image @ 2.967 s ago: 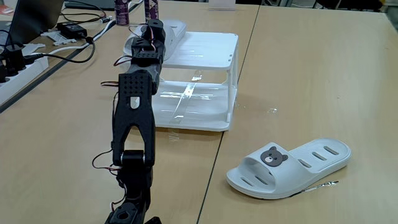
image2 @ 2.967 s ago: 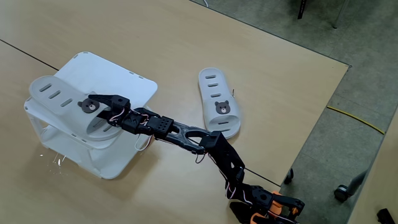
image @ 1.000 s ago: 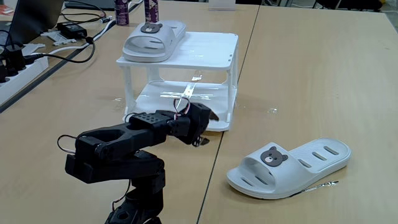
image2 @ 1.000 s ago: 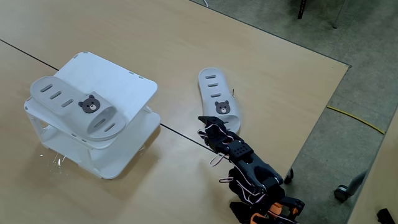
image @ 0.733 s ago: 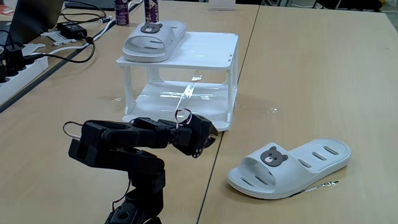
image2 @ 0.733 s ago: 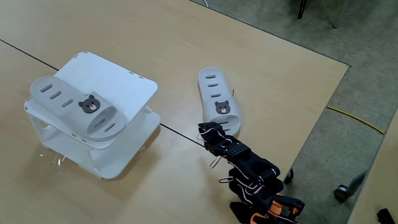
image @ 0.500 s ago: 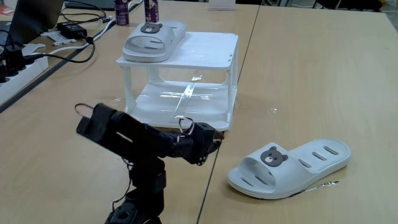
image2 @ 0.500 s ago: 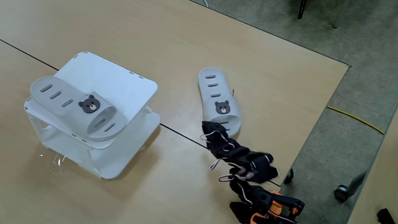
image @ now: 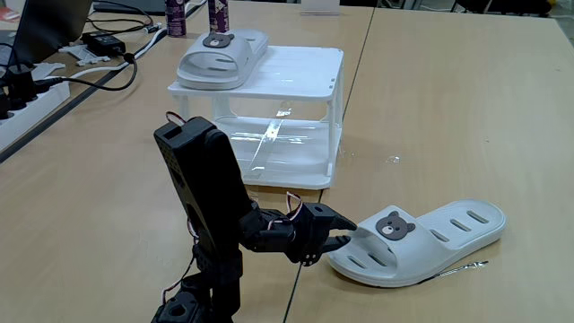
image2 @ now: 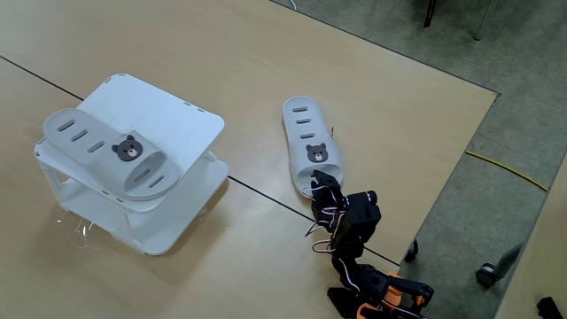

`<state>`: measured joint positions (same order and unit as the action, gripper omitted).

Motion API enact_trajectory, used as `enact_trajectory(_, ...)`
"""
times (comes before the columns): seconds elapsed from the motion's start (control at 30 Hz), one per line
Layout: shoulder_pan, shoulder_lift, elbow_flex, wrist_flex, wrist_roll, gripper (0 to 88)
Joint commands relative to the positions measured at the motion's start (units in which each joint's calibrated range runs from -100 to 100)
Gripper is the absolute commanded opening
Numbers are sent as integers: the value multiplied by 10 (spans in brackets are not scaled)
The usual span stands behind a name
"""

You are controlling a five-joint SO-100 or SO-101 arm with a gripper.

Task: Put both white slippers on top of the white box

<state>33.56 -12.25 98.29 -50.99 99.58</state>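
Black cables [image: 67, 81] and a power strip [image: 22, 112] crowd the far left edge of the pale wooden worktop [image: 448, 117] in a fixed view, with two dark bottles [image: 177, 16] standing behind them. Just to the right stands the white box [image: 296, 76], and one white slipper [image: 220, 56] already lies on the left part of its flat top, bear face toward the back, its side overhanging the box's left edge. In the other fixed view that same slipper [image2: 106, 151] sits along the near-left side of the box [image2: 177, 120], leaving the rest of the top bare.

Nearer the camera, the black arm [image: 202, 193] rises from its base, its upper link standing in front of the box's lower left corner, then folds down and reaches right. Red and white wires loop off its joints. The tool [image: 350, 235] is low over the worktop with its jaws a little apart, tips right at the toe end of the second slipper [image: 439, 235]; I cannot tell whether they touch it. That slipper lies flat on the worktop, well apart from the box, bear face up. From above, the tool [image2: 317, 188] meets the near end of this slipper [image2: 306, 142], and grey floor with a yellow cord [image2: 505, 168] lies off to the right.
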Motion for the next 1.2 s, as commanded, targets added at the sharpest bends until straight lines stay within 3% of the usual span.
enact_trajectory(0.0,3,15,3,-70,4,197)
enact_trajectory(0.23,4,33,-53,-85,4,203)
enact_trajectory(1.03,39,336,-438,-85,4,195)
enact_trajectory(1.07,40,337,-445,-85,4,161)
enact_trajectory(1.13,43,337,-448,-84,4,8)
enact_trajectory(1.17,48,337,-448,-84,4,12)
